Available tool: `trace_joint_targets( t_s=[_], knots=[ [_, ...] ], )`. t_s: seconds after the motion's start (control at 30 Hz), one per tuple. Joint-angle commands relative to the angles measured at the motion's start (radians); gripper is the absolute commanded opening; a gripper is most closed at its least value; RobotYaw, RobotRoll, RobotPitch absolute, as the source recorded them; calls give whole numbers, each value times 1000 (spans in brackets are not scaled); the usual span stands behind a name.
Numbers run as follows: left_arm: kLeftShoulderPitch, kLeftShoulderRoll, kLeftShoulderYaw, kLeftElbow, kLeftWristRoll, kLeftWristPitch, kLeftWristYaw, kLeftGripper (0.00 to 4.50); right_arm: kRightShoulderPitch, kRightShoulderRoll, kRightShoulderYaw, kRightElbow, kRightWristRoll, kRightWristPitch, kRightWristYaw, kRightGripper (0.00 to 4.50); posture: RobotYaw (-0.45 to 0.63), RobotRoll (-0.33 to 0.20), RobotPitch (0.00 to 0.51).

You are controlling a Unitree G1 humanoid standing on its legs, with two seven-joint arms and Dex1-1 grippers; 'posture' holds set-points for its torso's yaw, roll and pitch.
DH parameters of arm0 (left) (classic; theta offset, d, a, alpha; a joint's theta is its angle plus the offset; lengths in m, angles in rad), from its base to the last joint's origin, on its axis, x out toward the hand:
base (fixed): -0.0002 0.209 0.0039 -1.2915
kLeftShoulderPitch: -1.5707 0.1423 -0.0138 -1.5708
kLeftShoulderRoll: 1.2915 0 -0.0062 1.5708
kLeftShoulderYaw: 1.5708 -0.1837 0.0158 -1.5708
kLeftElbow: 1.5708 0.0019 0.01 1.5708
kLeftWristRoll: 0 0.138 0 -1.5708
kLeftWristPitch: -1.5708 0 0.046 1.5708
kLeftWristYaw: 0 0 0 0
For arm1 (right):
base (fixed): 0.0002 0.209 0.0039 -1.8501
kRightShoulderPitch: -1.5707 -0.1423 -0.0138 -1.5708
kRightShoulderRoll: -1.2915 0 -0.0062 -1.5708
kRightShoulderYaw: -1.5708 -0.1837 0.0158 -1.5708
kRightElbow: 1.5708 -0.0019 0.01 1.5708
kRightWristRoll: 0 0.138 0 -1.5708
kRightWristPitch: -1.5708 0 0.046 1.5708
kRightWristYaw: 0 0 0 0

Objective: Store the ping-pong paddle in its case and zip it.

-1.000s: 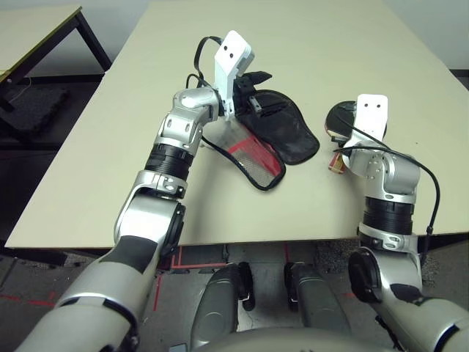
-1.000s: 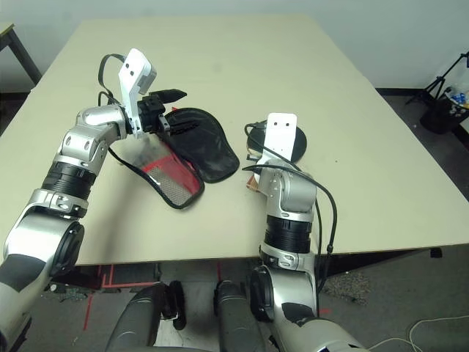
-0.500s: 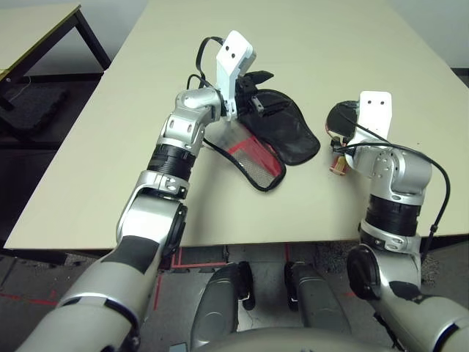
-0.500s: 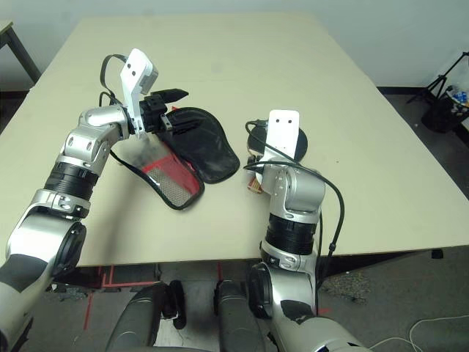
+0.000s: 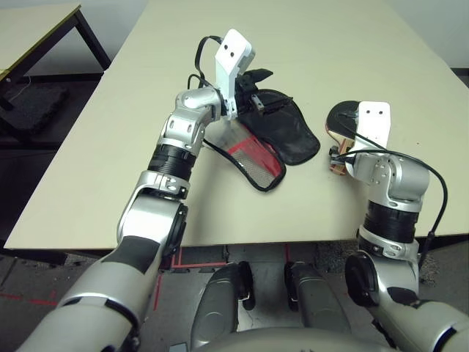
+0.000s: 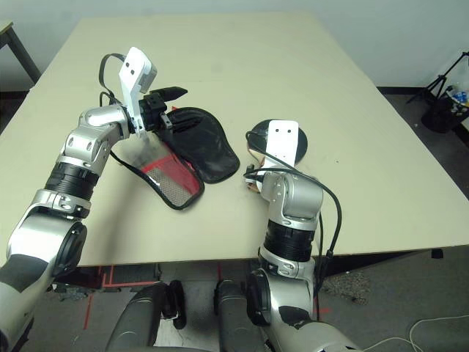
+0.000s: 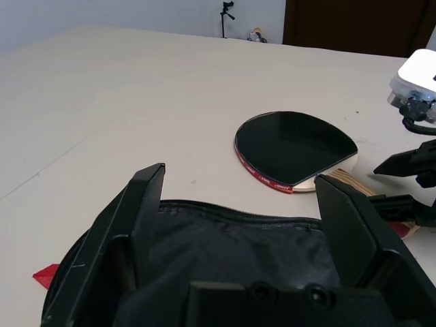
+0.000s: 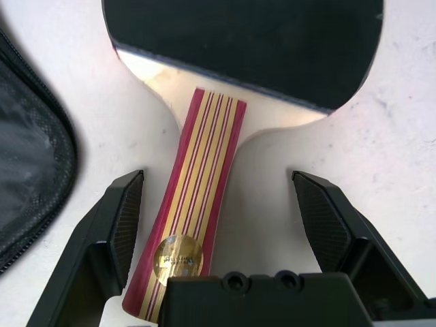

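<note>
my right gripper (image 8: pixel 225 225): fingers spread, empty | ping-pong paddle (image 8: pixel 225 75): flat on table (image 6: pixel 352 110), handle between my fingers, untouched | my left gripper (image 7: pixel 245 225): spread above case (image 7: pixel 225 245)

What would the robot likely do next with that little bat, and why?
Probably close the right gripper on the handle of the ping-pong paddle. Its fingers are open on either side of that handle, and the paddle lies flat on the table, outside the case that the open left gripper hovers over.
</note>
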State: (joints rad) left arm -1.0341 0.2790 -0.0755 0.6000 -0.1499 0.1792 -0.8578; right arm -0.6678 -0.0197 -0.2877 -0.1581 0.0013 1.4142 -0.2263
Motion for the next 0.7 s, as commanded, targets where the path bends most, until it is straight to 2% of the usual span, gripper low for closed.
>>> trace_joint_targets(
  t_s=[0.03,0.1,0.27,0.4,0.7],
  knots=[
    [22,7,8,-2,-1,1,3,4500,16,9,14,28,-8,-15,6,4329,-40,0,172],
    [23,8,9,-5,-2,3,4,4500,18,8,17,34,-11,-21,8,3944,-40,0,174],
    [25,10,8,-6,-3,4,5,4500,22,-3,23,52,-17,-41,11,2318,-41,0,174],
    [22,9,7,-3,-6,3,9,4500,23,-7,9,67,-24,-61,4,1265,-42,0,173],
    [10,11,31,8,-20,3,26,4500,-8,-10,-32,89,-33,-155,-31,1166,-53,0,162]
  ],
)
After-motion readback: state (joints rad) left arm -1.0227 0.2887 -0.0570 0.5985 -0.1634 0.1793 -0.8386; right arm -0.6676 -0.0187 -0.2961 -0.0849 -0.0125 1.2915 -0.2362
